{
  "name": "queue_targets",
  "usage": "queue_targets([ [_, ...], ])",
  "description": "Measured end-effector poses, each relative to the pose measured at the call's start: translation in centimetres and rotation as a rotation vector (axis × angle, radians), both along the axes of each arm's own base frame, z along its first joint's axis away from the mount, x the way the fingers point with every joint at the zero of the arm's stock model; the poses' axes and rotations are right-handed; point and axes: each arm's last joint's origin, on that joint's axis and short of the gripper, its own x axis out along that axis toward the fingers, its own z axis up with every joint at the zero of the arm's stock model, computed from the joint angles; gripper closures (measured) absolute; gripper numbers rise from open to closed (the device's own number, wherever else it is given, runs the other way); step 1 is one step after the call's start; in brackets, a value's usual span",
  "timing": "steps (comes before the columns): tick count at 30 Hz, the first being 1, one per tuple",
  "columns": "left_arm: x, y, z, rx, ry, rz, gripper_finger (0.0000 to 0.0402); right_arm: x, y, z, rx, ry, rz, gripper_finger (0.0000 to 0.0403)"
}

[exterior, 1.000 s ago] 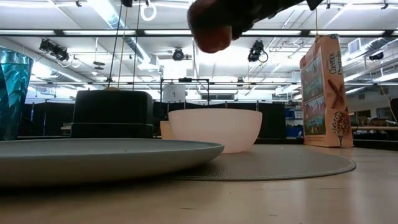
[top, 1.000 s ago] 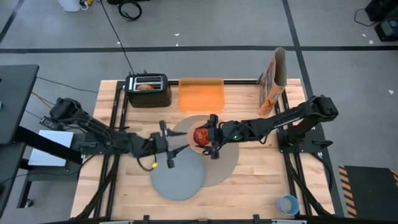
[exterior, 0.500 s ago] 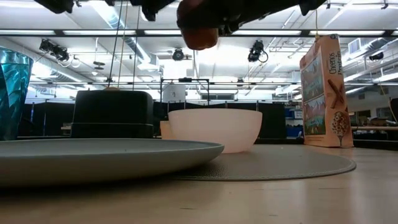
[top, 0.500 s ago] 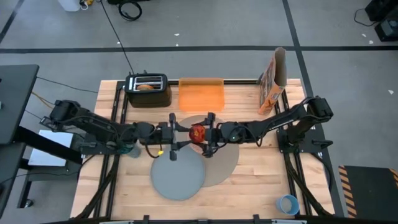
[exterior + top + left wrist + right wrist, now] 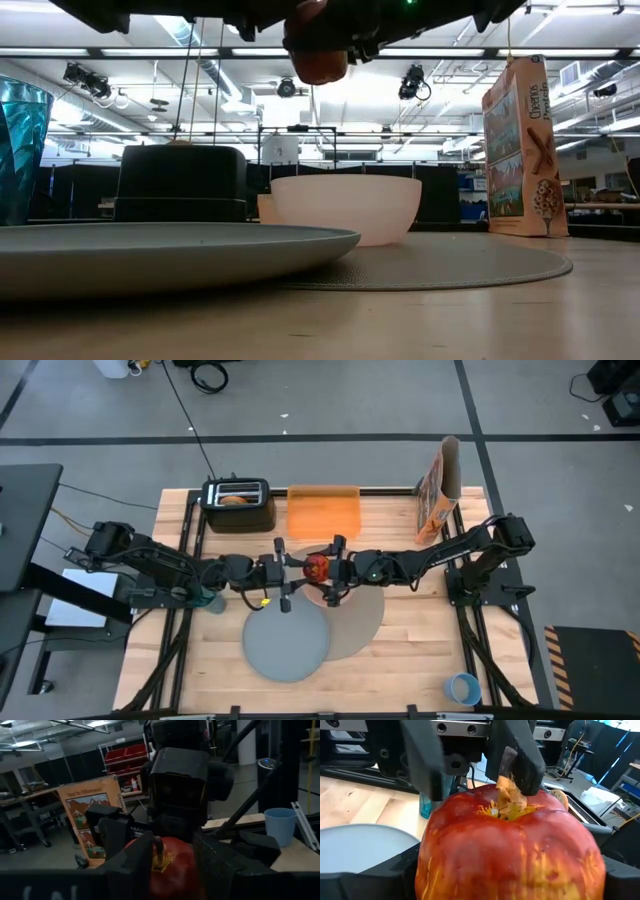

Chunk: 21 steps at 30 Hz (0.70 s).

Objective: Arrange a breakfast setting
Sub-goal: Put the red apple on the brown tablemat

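Hanging above the grey plate (image 5: 170, 245) and the pale pink bowl (image 5: 346, 208), the red apple (image 5: 316, 567) sits clamped in the right gripper (image 5: 331, 570), while the left gripper (image 5: 284, 574) brackets it too, grip unclear; toaster (image 5: 238, 503) behind.

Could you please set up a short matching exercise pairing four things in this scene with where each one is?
Things:
1. red apple
2. pale pink bowl
3. bagel
4. small blue cup

Places:
A. in the black toaster
B. near the table's front right corner
C. in the air between the two grippers
D. on the large round taupe mat

Pairs: 1-C, 2-D, 3-A, 4-B
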Motion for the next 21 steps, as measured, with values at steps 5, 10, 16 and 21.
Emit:
queue_targets([
  [5, 0.01, 0.31, 0.06, 0.014, -0.001, 0.051, 0.0315, 0.01, -0.06, 0.03, 0.000, -0.003, -0.007, 0.0069],
  [10, 0.06, 0.73, 0.10, 0.012, -0.005, 0.066, 0.0383, 0.01, -0.07, 0.04, -0.001, -0.004, -0.007, 0.0060],
  [16, 0.01, 0.75, -0.04, 0.016, 0.009, 0.068, 0.0382, 0.01, -0.04, 0.40, 0.002, -0.022, -0.005, 0.0032],
  [21, -0.37, 0.83, 0.51, 0.039, 0.000, 0.080, 0.0383, -0.02, -0.07, 0.27, 0.000, -0.007, -0.011, 0.0016],
])
